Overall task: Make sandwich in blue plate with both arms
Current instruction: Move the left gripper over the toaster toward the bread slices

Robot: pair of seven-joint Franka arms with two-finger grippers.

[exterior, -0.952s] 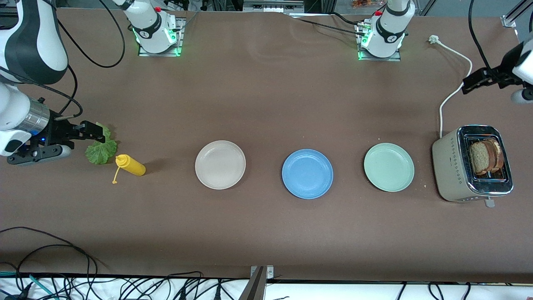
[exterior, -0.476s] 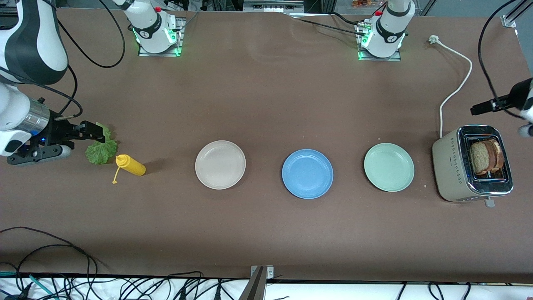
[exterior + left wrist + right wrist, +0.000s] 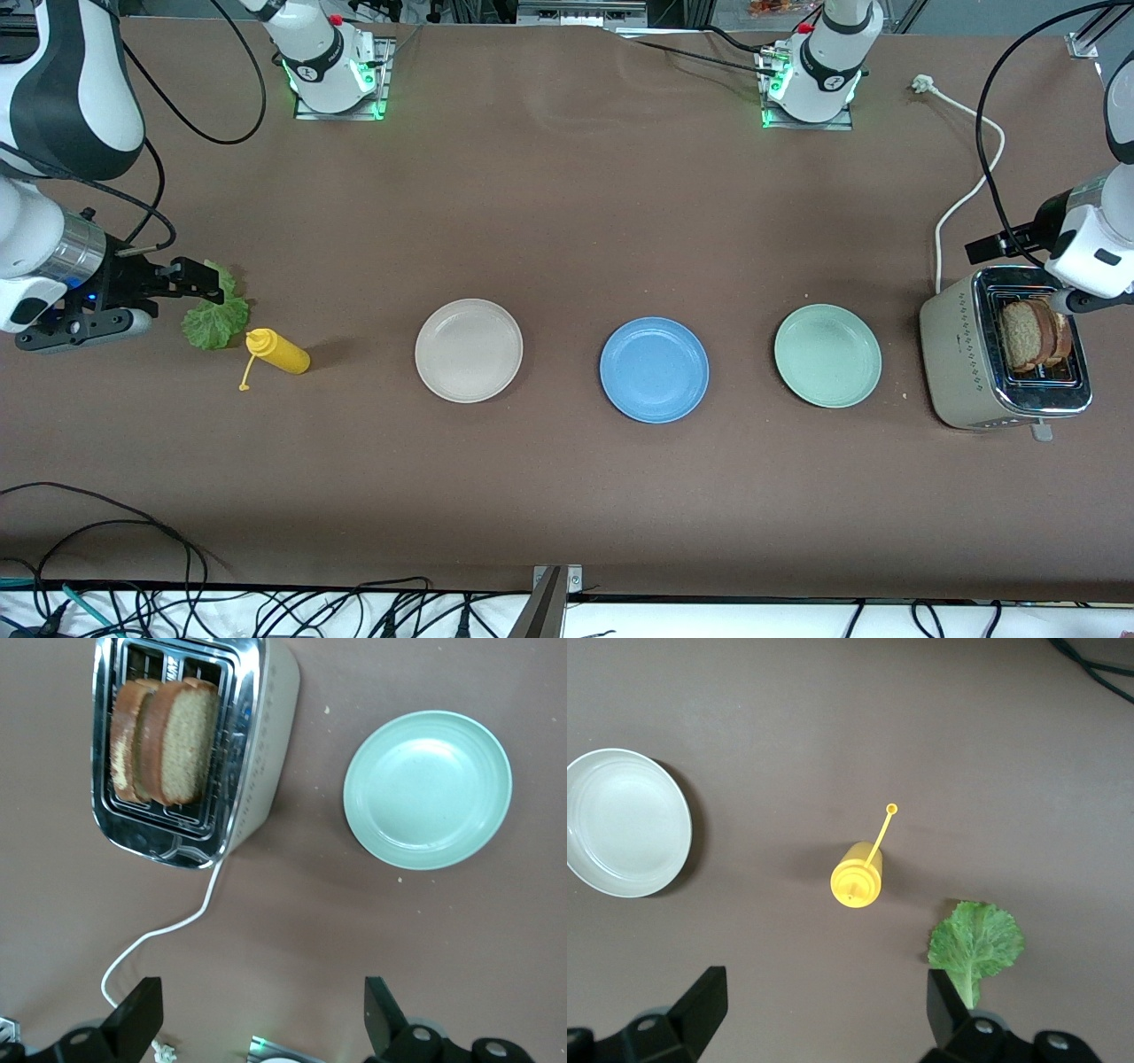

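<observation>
Two bread slices (image 3: 1035, 333) stand upright in the slots of the toaster (image 3: 966, 363) at the left arm's end of the table; nothing lies yet on the blue plate (image 3: 654, 369), which sits between the beige plate (image 3: 469, 350) and the mint-green plate (image 3: 827, 355). The lettuce leaf (image 3: 215, 317) lies flat at the right arm's end, just beside the yellow squeeze bottle (image 3: 278, 351).

Step in hand, as judged: first pick-up of an ingredient.

1. Left gripper (image 3: 257, 1019): jaws spread wide, holding nothing, above the table beside the toaster. Centre the fingers over one slice only, one finger in the gap between the two slices. Descend vertically, close on the top edge with light force, and lift straight up to clear the slot wires.
2. Right gripper (image 3: 824, 1014): jaws spread wide, empty, over the table beside the leaf. Approach the stem end, where the leaf is stiffest, and avoid the bottle and its dangling cap
</observation>
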